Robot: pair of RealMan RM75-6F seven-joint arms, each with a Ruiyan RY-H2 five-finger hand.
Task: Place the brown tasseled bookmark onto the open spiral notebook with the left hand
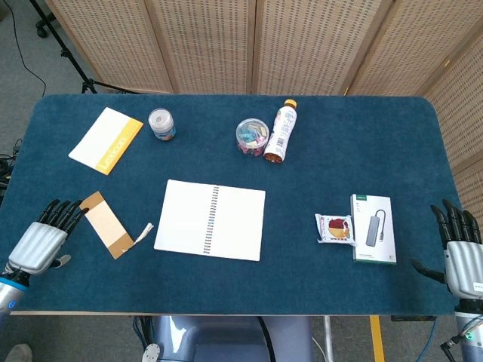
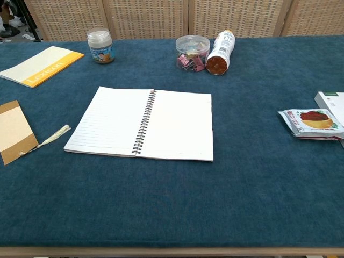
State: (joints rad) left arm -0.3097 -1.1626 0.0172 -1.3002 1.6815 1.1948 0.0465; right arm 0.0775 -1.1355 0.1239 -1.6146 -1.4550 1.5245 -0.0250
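Bookmark [image 1: 106,224] on table | left hand [image 1: 44,240] fingers [image 1: 63,213] apart, empty, just beside it

**Bookmark and notebook lie apart on the blue cloth**

In the head view we see the brown tasseled bookmark [image 1: 106,225] at the lower left of the frame, a flat card with a brown band at each end and a pale middle, lying slantwise on the cloth. Its pale tassel [image 1: 144,231] trails toward the open spiral notebook [image 1: 210,219], stopping just short of it. We find the notebook near the centre, lying flat and open, blank white pages on both sides of its dark wire spine.
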